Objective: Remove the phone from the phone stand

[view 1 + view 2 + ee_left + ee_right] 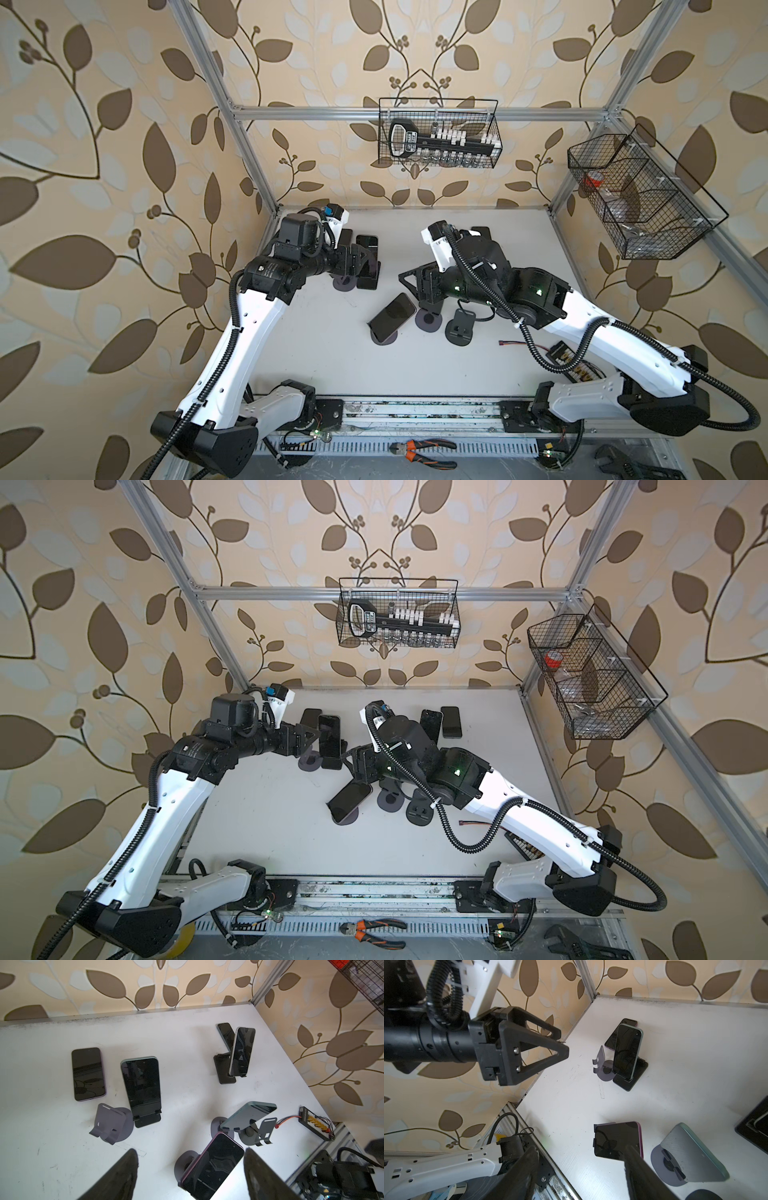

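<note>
Now poised empty, left gripper and right gripper parted, right high above the phones.

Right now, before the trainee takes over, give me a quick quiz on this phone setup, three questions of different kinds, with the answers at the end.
1. True or false: the left gripper holds a phone.
2. Where do the pliers lie? A in a basket; B among the phones; C on the front ledge.
3. In the left wrist view, how many stands hold no phone?

Key
1. False: its jaws are open and empty.
2. C.
3. Two: the purple stand and the grey stand.
</note>
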`<state>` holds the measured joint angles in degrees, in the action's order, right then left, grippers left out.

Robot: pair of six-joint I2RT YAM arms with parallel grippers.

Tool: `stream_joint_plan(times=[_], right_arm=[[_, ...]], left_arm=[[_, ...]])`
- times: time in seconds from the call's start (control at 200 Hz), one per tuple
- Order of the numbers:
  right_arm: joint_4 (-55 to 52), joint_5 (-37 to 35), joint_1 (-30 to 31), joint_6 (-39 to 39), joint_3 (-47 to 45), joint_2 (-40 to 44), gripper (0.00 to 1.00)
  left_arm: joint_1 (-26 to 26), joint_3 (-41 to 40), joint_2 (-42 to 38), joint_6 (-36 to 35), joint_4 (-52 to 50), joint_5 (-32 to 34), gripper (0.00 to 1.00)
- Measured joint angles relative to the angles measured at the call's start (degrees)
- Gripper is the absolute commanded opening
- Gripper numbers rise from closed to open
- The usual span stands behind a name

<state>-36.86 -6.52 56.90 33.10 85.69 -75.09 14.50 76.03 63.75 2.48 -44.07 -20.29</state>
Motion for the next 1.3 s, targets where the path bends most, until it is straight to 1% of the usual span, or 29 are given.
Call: stream_joint_plan(times=[0.325, 0.485, 0.67, 0.8, 0.9, 1.055, 1.3], right_arm=[[-1.31, -7.34, 0.0, 0.72, -1.33, 4.09, 0.67], [-2.69, -10.47, -0.02, 0.48, -1.31, 4.39, 0.67], [-3.54, -14.1, -0.09, -0.11, -1.31, 4.42, 0.68], [-3.78, -15.19, -1.18, -0.59, -1.33, 4.42, 0.69], [-3.76, -15.06, -3.56, -1.01, -1.53, 4.46, 0.69], [-3.87, -13.31, -9.51, -1.66, -2.47, 4.57, 0.7], [-4.04, -8.15, -18.67, -2.56, -2.62, 3.91, 0.7]], left_arm=[[2.73, -5.92, -2.45, -4.04, 4.11, -5.35, 0.79], [4.33, -6.86, -2.82, -6.27, 6.82, -8.02, 0.79], [4.66, -7.85, -2.89, -8.66, 9.86, -10.43, 0.8], [4.7, -8.61, -2.73, -10.12, 11.54, -12.31, 0.81], [4.72, -8.85, -1.99, -11.13, 12.9, -13.44, 0.81], [5.07, -8.9, -0.57, -12.59, 14.75, -15.41, 0.86], [5.09, -8.66, 2.25, -14.45, 17.35, -18.16, 0.86]])
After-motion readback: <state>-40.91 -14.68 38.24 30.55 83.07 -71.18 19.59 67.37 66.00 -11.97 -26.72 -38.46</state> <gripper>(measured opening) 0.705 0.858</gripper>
